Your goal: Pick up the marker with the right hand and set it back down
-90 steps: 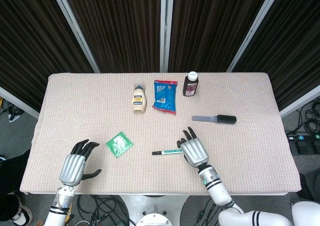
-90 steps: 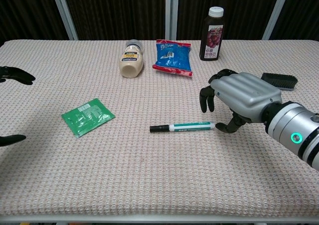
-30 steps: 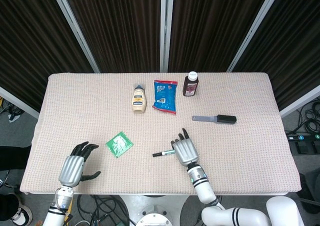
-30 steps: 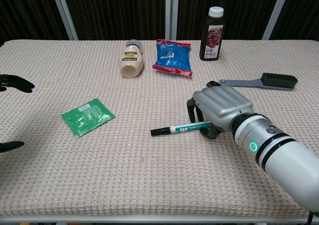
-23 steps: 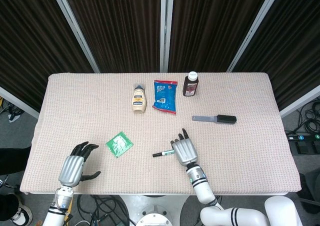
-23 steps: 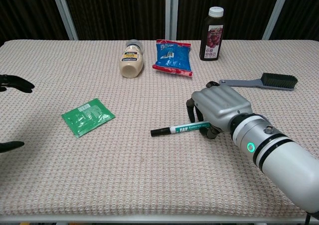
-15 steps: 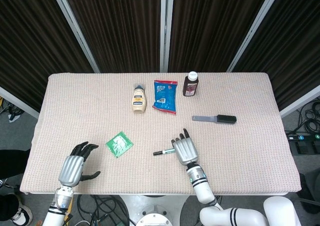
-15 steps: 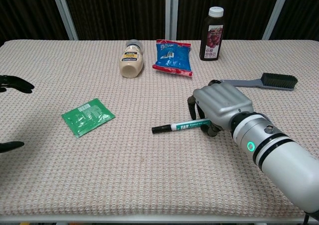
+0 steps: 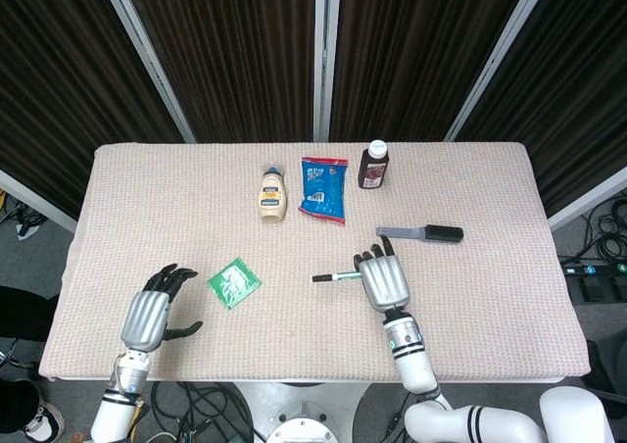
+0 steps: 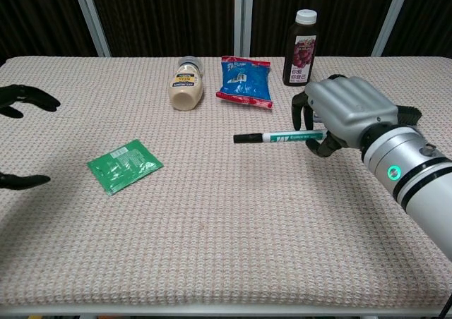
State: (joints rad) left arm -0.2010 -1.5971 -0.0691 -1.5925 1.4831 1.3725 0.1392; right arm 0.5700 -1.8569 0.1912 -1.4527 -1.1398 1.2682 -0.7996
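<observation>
- The marker is gripped by the right hand, fingers curled around its green-and-white barrel, black cap pointing to 9 o'clock.
- The marker is held level above the table, clear of the cloth.
- The left hand is seen at the table's 8 o'clock, fingers apart and holding nothing.
- A green packet lies between the hands.

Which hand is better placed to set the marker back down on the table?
The right hand: it already holds the marker above the table. The left hand is far away, open.
</observation>
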